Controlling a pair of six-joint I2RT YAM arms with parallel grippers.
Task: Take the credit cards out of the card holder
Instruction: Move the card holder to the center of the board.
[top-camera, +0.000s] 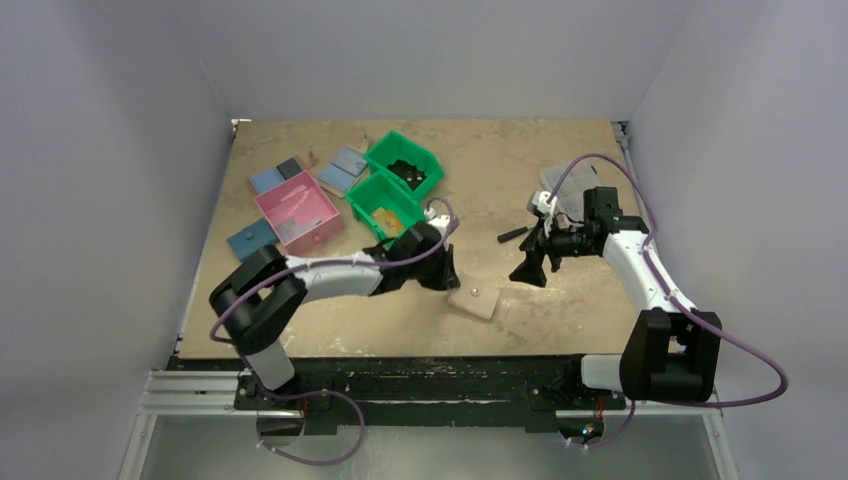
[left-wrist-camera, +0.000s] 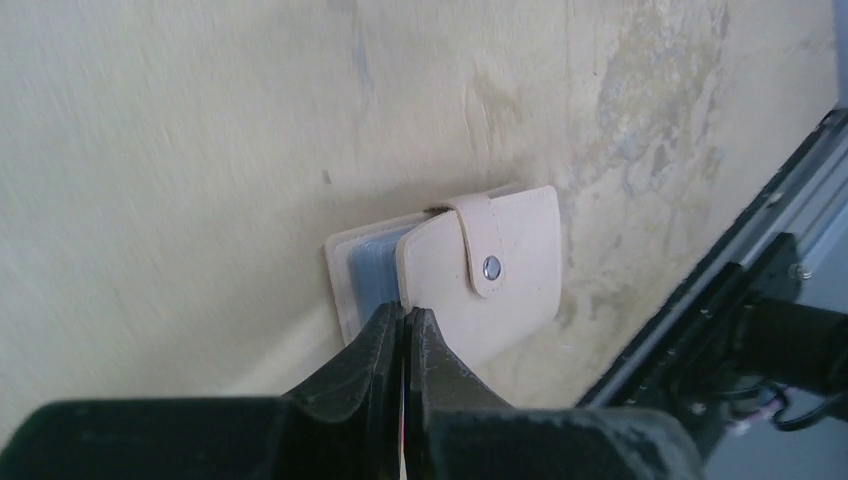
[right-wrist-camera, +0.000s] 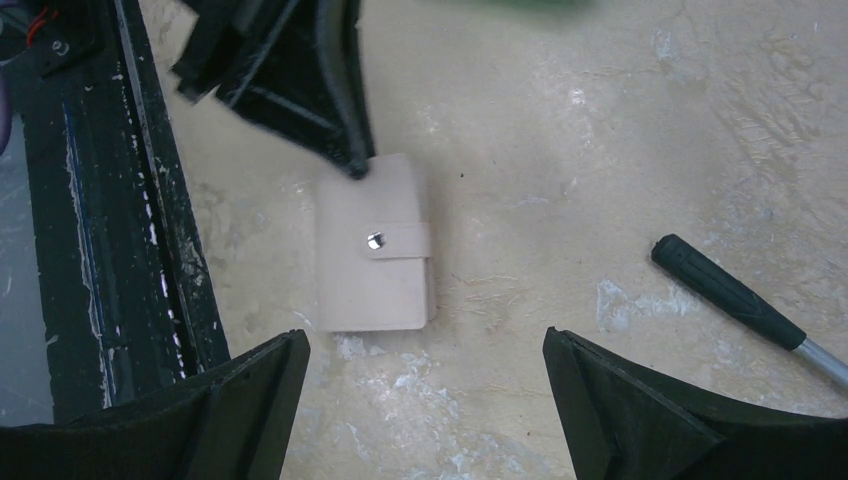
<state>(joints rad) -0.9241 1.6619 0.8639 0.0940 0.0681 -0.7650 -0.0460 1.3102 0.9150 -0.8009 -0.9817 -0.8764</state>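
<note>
Card holder, beige, fastened shut, lying flat

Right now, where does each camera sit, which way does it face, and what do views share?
Top external: above and behind the bases, facing down on the table; both arms show.
Left wrist: low, looks along the shut left gripper to the card holder.
Right wrist: high, looks down past the open right gripper onto the card holder.
Shared: the card holder, in all three.
</note>
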